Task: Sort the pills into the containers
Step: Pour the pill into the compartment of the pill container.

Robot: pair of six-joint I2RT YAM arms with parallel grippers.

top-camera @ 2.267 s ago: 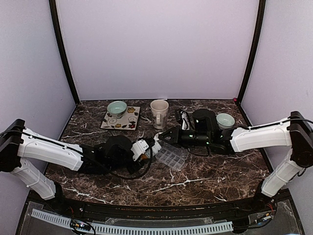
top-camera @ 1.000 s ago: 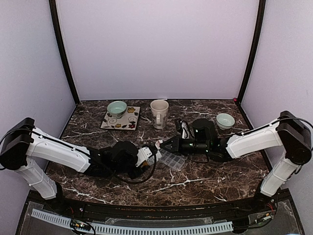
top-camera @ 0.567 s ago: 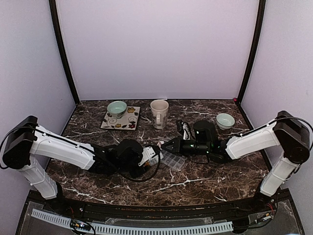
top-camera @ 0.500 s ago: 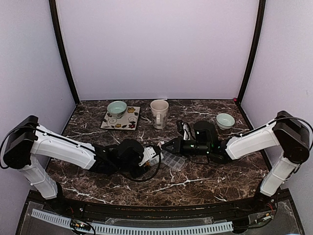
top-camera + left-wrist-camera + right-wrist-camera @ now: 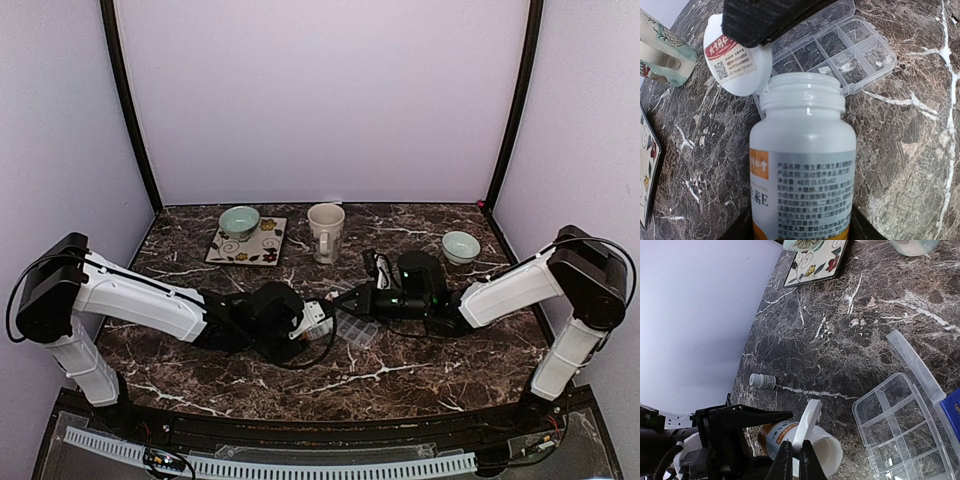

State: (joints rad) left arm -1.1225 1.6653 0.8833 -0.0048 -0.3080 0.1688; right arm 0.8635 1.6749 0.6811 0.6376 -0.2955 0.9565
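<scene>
My left gripper [image 5: 802, 231] is shut on a white pill bottle [image 5: 802, 150] with an orange and grey label, its mouth open. My right gripper [image 5: 793, 446] is shut on the bottle's white round cap [image 5: 809, 430], held on edge just over the mouth [image 5: 826, 452]. The cap also shows in the left wrist view [image 5: 737, 62]. The clear pill-organizer tray [image 5: 840, 50] lies open just beyond the bottle, with small pale pieces in a few compartments. It also shows in the right wrist view [image 5: 900, 430]. From above, both grippers meet at the tray [image 5: 352, 326].
A cream mug [image 5: 325, 230] stands behind the tray. A pale green bowl [image 5: 239, 220] sits on a floral mat [image 5: 262, 245] at the back left, and another bowl [image 5: 460, 245] at the back right. A small white bottle [image 5: 762, 381] lies on the marble.
Both grippers have moved a little toward the near edge. The bottle and cap stay held together throughout.
</scene>
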